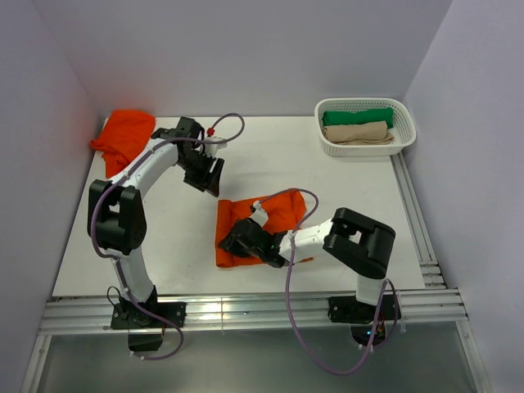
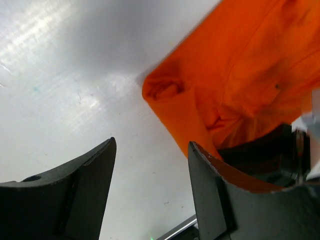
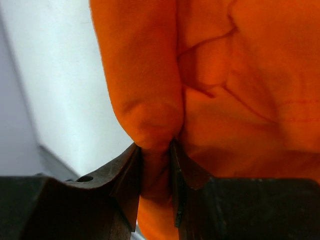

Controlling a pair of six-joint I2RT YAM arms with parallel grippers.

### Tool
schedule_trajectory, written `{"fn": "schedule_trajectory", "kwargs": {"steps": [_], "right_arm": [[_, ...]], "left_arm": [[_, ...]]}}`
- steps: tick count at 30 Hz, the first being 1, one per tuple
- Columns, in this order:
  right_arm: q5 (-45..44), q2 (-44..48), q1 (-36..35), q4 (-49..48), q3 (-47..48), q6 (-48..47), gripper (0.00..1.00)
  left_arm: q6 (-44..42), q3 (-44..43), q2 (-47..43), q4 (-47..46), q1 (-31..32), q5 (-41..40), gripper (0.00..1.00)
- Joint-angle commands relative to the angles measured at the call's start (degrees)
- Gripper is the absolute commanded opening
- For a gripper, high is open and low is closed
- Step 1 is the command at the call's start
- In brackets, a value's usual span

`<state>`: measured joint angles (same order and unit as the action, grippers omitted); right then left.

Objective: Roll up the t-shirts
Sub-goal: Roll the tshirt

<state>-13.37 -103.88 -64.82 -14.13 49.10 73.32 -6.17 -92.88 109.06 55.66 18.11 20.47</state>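
Observation:
A folded orange t-shirt [image 1: 270, 214] lies mid-table. My right gripper [image 1: 233, 240] is at its near left edge, shut on a fold of the cloth [image 3: 150, 115], which bulges up between the fingers. My left gripper [image 1: 206, 182] is open and empty, just above the table beside the shirt's far left corner [image 2: 165, 87]. The wrist view shows bare table between its fingers [image 2: 95, 170]. A second orange t-shirt [image 1: 124, 135] lies bunched at the far left corner of the table.
A white mesh basket [image 1: 365, 145] at the far right holds a green roll [image 1: 357, 117] and a tan roll [image 1: 359, 133]. Metal rails run along the near edge [image 1: 246, 311] and the right edge [image 1: 413, 213].

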Motion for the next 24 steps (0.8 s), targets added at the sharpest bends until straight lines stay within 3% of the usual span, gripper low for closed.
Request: {"fn": "schedule_trajectory", "kwargs": {"steps": [1,4,11,14,16,20,24], "right_arm": [[7.0,0.3,1.4,-19.7,-6.4,5.2,0.33],[9.3,-1.8,2.1,-28.1,-10.0,8.0,0.33],[11.0,-6.2,2.2,-34.1,-11.5,10.8,0.33],[11.3,-6.8,2.2,-34.6,-11.6,11.1,0.33],[11.3,-7.0,2.2,-34.9,-11.7,11.2,0.34],[10.6,-5.7,2.2,-31.7,-11.3,10.5,0.36],[7.7,-2.7,1.2,-21.5,-9.9,7.8,0.43]], "left_arm": [[-3.8,5.1,-5.5,-1.1,-0.3,5.0,0.64],[-4.0,10.5,-6.4,-5.2,-0.4,7.5,0.64],[-1.3,20.6,-6.0,-16.4,-0.4,12.0,0.64],[0.7,21.8,-4.9,-20.1,0.1,9.9,0.62],[2.0,21.8,-3.9,-21.7,0.3,7.3,0.59],[5.6,20.2,-1.2,-20.9,1.7,-0.1,0.34],[7.8,19.9,-1.2,-20.0,3.9,-7.0,0.29]]}}
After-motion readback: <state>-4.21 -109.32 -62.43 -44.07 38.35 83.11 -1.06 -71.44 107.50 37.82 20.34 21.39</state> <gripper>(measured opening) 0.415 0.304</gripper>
